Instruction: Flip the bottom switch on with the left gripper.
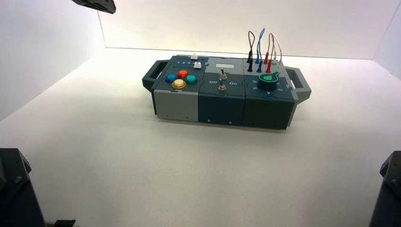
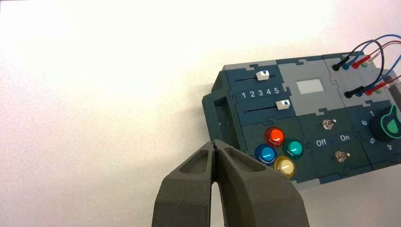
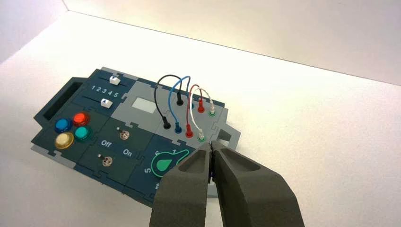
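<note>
The box (image 1: pixel 222 106) stands in the middle of the white table. The bottom switch (image 1: pixel 221 86) is a small silver toggle on the dark blue middle panel, at the white words "Off" and "On". It also shows in the left wrist view (image 2: pixel 341 156) and the right wrist view (image 3: pixel 107 161). A twin toggle (image 2: pixel 327 124) sits just behind it. My left gripper (image 2: pixel 215 144) is shut and empty, off the box's left end, far from the switch. My right gripper (image 3: pixel 210 145) is shut and empty, off the box's right end. Both arms (image 1: pixel 12 184) sit at the near corners.
Left of the switches are red, blue, teal and yellow buttons (image 2: pixel 279 151) and two white sliders (image 2: pixel 262 74). Right of them are a green knob (image 1: pixel 268 81) and plugged wires (image 1: pixel 260 47). Handles stick out at both ends. White walls close in the table.
</note>
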Available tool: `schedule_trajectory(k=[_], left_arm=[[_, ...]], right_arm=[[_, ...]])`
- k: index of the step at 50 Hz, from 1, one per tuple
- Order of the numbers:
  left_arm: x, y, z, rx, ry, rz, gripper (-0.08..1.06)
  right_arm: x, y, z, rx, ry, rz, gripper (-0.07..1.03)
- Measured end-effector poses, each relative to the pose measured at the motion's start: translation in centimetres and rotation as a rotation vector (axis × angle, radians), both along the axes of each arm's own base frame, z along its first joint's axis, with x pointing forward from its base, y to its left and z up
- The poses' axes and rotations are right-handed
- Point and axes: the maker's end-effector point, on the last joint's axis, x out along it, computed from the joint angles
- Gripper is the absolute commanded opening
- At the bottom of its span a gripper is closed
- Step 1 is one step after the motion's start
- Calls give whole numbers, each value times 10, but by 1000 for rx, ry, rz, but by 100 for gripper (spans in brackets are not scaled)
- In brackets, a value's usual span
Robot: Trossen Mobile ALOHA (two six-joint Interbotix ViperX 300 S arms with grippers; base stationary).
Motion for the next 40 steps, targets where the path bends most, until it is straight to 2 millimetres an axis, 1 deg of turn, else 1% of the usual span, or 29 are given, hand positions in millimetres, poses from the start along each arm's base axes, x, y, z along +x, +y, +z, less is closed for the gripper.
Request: schedule_trajectory(k=[28,40], left_arm=[[0,0,0,1,0,-3,-3],[-3,-2,2,-5,8,-12,-3]], right_arm=[[0,0,-1,1,3,-1,-2],[-1,1,4,11,20,-2,-2]])
